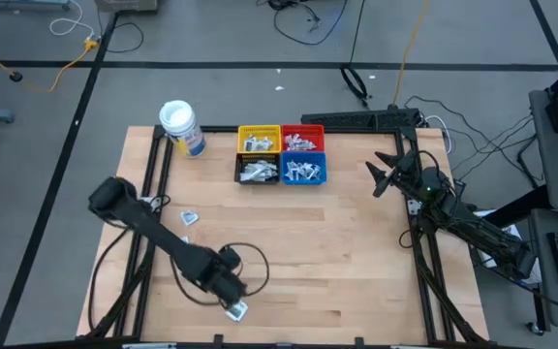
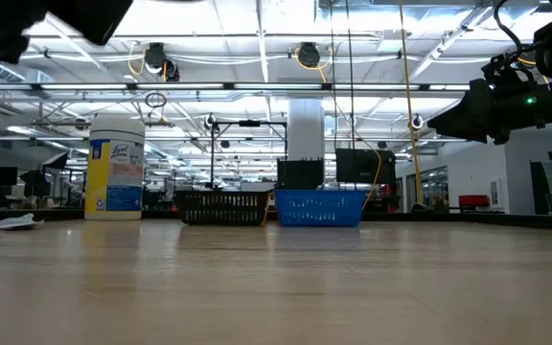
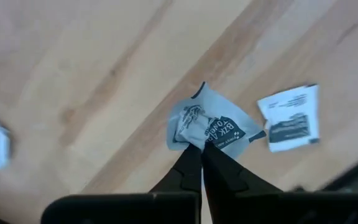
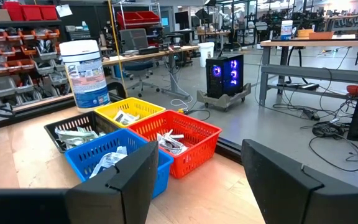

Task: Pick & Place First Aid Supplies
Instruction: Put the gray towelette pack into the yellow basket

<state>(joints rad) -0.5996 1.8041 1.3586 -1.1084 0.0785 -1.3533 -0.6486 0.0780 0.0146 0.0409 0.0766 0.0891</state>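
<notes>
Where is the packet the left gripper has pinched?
Near the table's front edge, the left gripper is shut on the crumpled packet, with a flat packet alongside.

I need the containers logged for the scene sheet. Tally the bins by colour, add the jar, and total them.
Yellow bin: 1
Red bin: 1
Blue bin: 1
Black bin: 1
White-lidded jar: 1
Total: 5 containers

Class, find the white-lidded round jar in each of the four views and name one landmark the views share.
High view: jar, far-left of the table, left of the yellow bin.
Low view: jar, left.
Left wrist view: not in it.
Right wrist view: jar, behind the bins.
Shared landmark: blue bin.
</notes>
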